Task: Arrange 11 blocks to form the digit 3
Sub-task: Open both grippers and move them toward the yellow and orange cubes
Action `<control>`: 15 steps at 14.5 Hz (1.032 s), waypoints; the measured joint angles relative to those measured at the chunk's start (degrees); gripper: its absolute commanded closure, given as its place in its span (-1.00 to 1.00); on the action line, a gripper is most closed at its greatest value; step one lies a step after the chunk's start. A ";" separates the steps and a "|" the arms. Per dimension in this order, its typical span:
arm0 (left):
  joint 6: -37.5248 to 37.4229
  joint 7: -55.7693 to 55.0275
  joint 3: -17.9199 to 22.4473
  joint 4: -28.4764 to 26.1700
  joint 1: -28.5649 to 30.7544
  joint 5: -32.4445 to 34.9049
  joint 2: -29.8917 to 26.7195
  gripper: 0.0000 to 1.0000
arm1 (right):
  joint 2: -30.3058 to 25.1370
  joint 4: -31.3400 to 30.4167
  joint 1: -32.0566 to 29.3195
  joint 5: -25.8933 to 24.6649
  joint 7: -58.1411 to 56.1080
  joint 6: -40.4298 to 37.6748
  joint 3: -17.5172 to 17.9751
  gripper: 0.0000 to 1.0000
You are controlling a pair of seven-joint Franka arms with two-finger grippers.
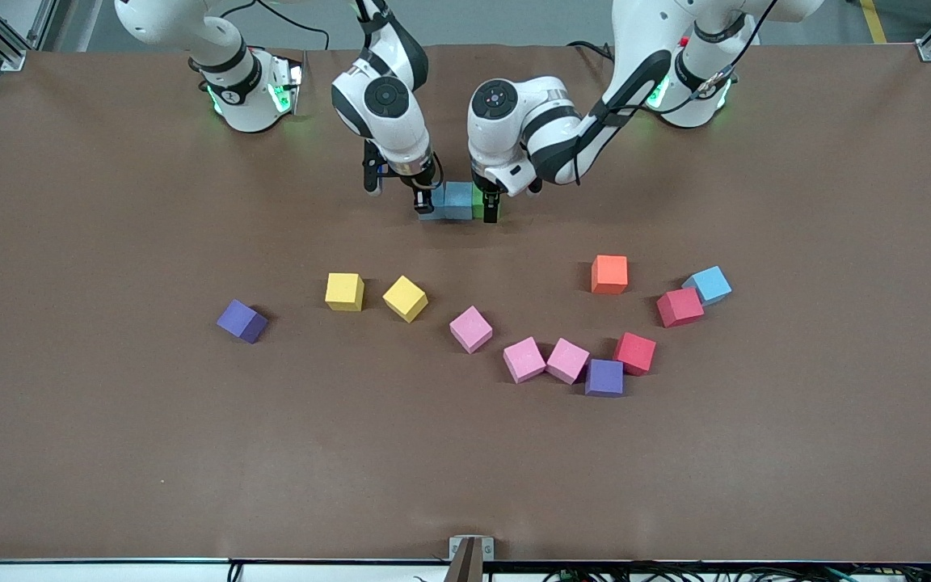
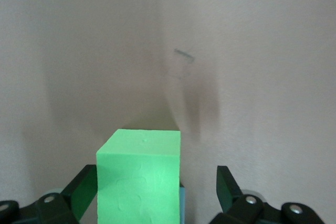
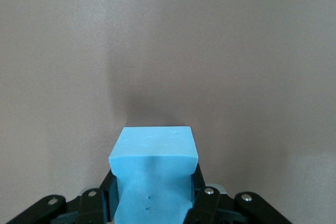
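The main risk is at the green block: the left gripper has its jaws spread wide around it, one finger close against the block's side and the other standing clear. If the arm lifts at a slant, that near finger may drag the foam cube away from the light blue block it sits beside, opening a gap in the row. The right gripper brings a second hazard: its jaws are clamped hard on the light blue block at the row's other end, pinching the foam inward, so the cube may spring or cling when let go and nudge its neighbour.

Both arms reach down to the same spot on the tabletop, close to the robots' bases, wrists almost touching; a careless retreat could knock one gripper against the other.

The digit has barely begun, judging by the three blocks together there. The rest lie loose, nearer the front camera: two yellow blocks, a purple block toward the right arm's end, three pink blocks, another purple block, an orange block and a third light blue block, with red cubes mixed among them that could be picked by mistake
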 measured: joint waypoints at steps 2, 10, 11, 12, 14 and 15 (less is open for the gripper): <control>-1.25 1.08 -0.02 0.07 0.01 -0.82 -2.10 -1.00 | 0.05 0.01 0.00 0.00 0.00 0.00 -0.01 -1.00; -6.10 28.38 0.03 3.53 7.02 -4.46 -7.21 -1.00 | 0.24 1.34 0.02 0.00 -0.03 -1.73 -0.29 -1.00; -6.21 33.69 0.04 4.16 8.99 -4.48 -7.22 -1.00 | -0.05 2.16 0.00 0.00 -0.03 -3.47 -0.45 -1.00; -6.22 38.98 0.06 4.64 11.04 -4.49 -7.24 -1.00 | -0.64 3.39 -0.09 0.00 -0.05 -6.04 -0.63 -1.00; -6.23 49.33 0.06 5.28 14.88 -4.49 -7.56 -1.00 | -2.11 6.91 -0.70 0.00 -0.55 -13.26 -1.01 -1.00; -6.23 54.67 0.05 5.37 16.69 -4.49 -7.84 -1.00 | -2.68 9.17 -1.35 0.00 -1.26 -16.84 -1.16 -1.00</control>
